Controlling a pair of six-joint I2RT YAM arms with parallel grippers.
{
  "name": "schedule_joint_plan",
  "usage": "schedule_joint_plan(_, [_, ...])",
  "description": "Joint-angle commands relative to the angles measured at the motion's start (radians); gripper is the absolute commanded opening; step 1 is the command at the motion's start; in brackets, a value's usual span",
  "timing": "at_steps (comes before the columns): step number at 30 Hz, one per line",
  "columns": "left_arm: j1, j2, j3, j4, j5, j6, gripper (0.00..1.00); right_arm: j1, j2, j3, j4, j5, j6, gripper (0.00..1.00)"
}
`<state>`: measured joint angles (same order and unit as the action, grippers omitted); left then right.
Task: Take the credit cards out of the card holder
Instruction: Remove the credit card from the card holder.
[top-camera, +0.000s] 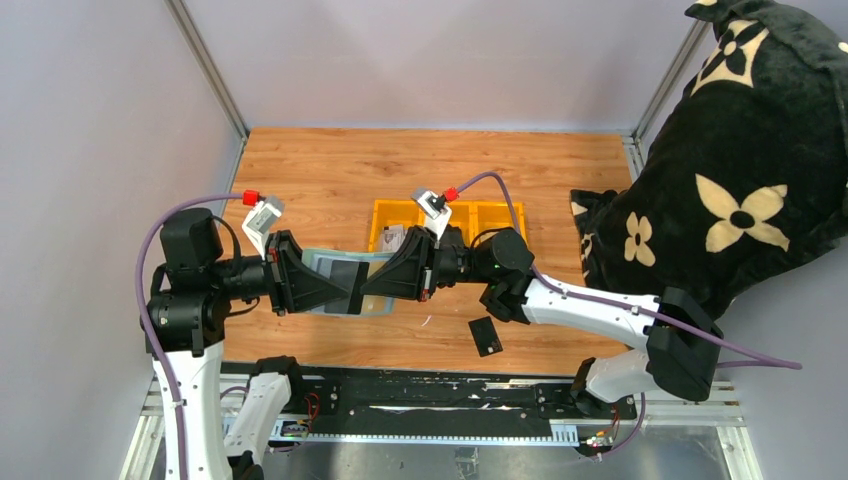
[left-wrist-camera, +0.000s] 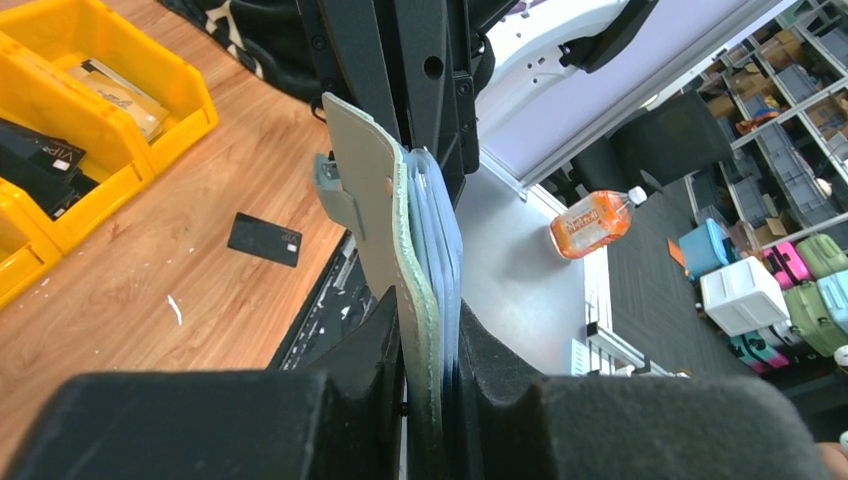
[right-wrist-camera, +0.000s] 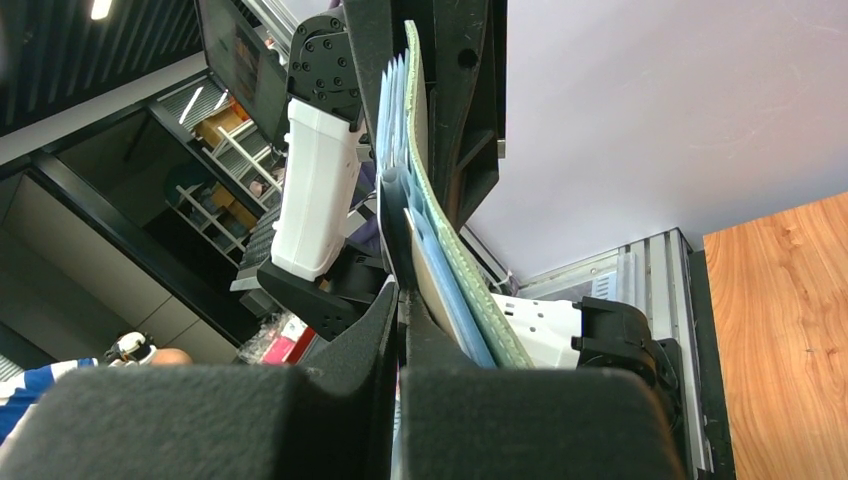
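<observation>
The pale grey-green card holder (top-camera: 318, 262) hangs above the table between both arms. My left gripper (top-camera: 352, 290) is shut on its edge; in the left wrist view the card holder (left-wrist-camera: 372, 190) stands edge-on between the left gripper's (left-wrist-camera: 430, 340) pads. My right gripper (top-camera: 368, 285) meets it from the right, shut on a thin black credit card (top-camera: 347, 275) that sticks out of a pocket. In the right wrist view that dark card (right-wrist-camera: 390, 210) runs down into the right gripper (right-wrist-camera: 400, 300), with the card holder (right-wrist-camera: 445, 230) just beside it. Another black credit card (top-camera: 485, 335) lies flat on the wood.
Yellow bins (top-camera: 470, 215) holding dark items stand just behind the grippers. A black plush cloth with cream flowers (top-camera: 740, 180) fills the right side. A black rail (top-camera: 430, 400) runs along the near edge. Grey walls and metal posts bound the table.
</observation>
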<state>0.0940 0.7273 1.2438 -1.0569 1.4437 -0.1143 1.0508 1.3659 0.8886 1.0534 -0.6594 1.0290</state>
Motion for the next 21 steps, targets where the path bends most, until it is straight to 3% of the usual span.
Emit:
schedule_joint_plan(1, [-0.008,-0.02,0.03,-0.012,0.067,-0.013,0.19,-0.017,-0.003,-0.001,-0.01,0.018,-0.016,0.0])
schedule_joint_plan(3, [-0.008,-0.021,0.031,-0.012,0.053,-0.014,0.14,-0.017,-0.001,0.003,-0.01,0.012,-0.012,0.03])
schedule_joint_plan(6, [-0.007,-0.024,0.032,-0.012,0.026,-0.018,0.04,-0.012,0.001,0.005,0.002,0.019,-0.005,0.32])
schedule_joint_plan(7, [-0.008,-0.025,0.032,-0.012,0.017,-0.017,0.02,-0.01,0.003,0.01,0.006,0.021,-0.002,0.37])
schedule_joint_plan(10, [-0.007,-0.029,0.035,-0.011,-0.002,-0.013,0.01,0.0,0.018,0.038,0.001,0.025,-0.002,0.41])
schedule_joint_plan(12, [-0.008,-0.028,0.04,-0.011,-0.01,-0.014,0.01,0.003,0.031,0.054,-0.002,0.025,0.0,0.35])
schedule_joint_plan(18, [-0.008,-0.03,0.052,-0.009,-0.009,-0.021,0.02,-0.002,0.026,0.037,0.005,0.031,0.004,0.08])
schedule_joint_plan(21, [-0.008,-0.028,0.059,-0.009,-0.008,-0.021,0.02,-0.016,-0.006,-0.007,0.005,0.041,0.001,0.0])
